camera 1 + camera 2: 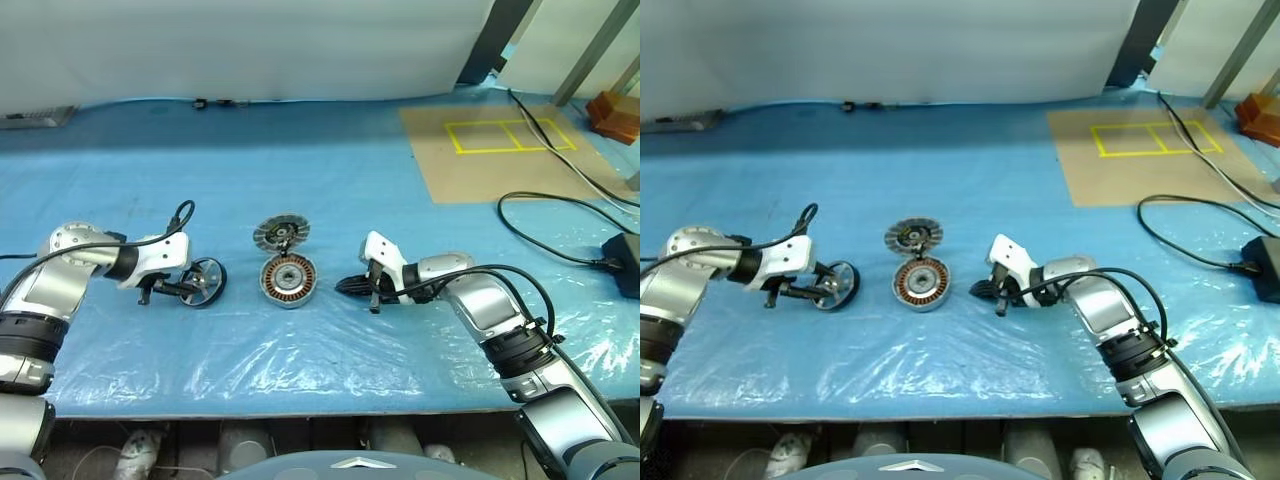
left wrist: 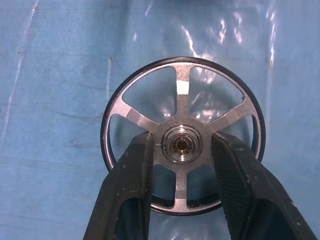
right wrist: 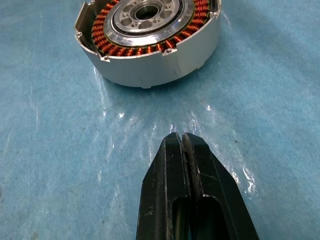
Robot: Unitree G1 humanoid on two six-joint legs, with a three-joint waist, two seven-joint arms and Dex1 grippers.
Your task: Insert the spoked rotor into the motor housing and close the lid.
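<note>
The spoked rotor (image 2: 182,100), a dark-rimmed wheel with silver spokes, is held tilted off the sheet, left of the motor housing. My left gripper (image 1: 192,287) is shut on its hub, with one black finger (image 2: 135,170) on each side. The motor housing (image 1: 288,279), a grey cup with copper windings, sits open-topped at the table's middle. The lid (image 1: 281,236), a finned silver disc, lies just behind it, touching or nearly so. My right gripper (image 3: 181,136) is shut on nothing, low over the sheet, a short way right of the housing (image 3: 150,45) and pointing at it.
A blue plastic sheet (image 1: 300,150) covers the table. A brown board with yellow tape rectangles (image 1: 500,150) lies at the back right. Black cables (image 1: 560,215) and a black box (image 1: 625,262) lie at the right edge. The table's front edge (image 1: 300,412) is near.
</note>
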